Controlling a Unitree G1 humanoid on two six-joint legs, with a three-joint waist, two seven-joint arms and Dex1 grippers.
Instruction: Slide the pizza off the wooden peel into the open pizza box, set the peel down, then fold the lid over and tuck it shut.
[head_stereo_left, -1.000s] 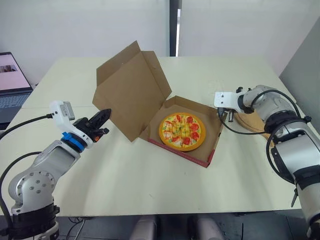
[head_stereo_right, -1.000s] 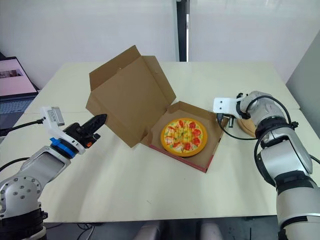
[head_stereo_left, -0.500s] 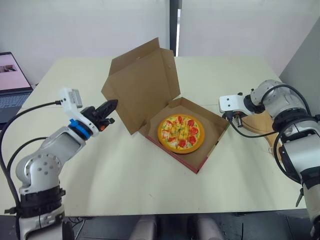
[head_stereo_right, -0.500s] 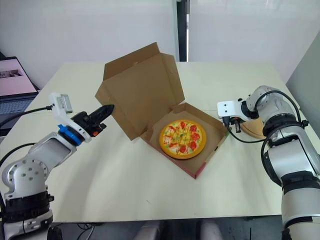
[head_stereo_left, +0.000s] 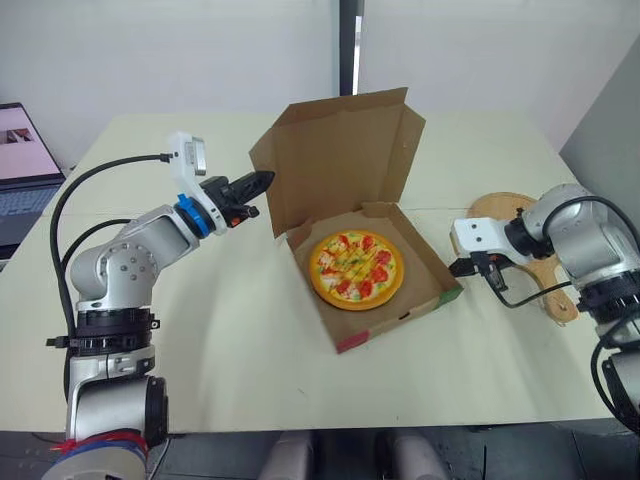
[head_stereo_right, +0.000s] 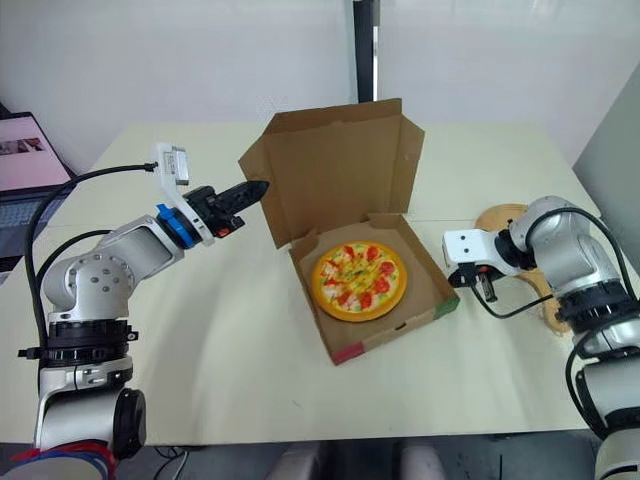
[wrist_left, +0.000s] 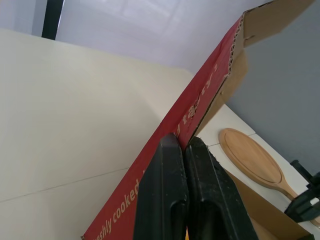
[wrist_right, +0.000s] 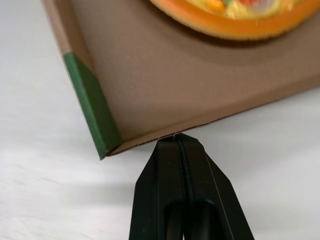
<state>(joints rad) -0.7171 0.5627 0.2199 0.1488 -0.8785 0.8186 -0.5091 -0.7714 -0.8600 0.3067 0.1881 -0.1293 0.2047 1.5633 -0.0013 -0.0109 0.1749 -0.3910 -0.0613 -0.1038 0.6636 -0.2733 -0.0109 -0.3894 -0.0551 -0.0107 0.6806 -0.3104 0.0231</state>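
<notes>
Left wrist: tool (wrist_left: 182, 141) touches lid (wrist_left: 210, 85) edge

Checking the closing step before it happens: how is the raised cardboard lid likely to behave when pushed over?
Probably light and a bit bendy: the lid shows a thin corrugated edge at the left gripper. It stands near upright on a folded crease, so it should swing readily. The box may slide on the smooth table.

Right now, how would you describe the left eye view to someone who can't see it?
A pizza sits in an open pizza box on a pale table, the lid standing nearly upright. The left claw touches the lid's left edge, the right claw the box's right edge near its corner; a wooden peel lies beyond it.
</notes>
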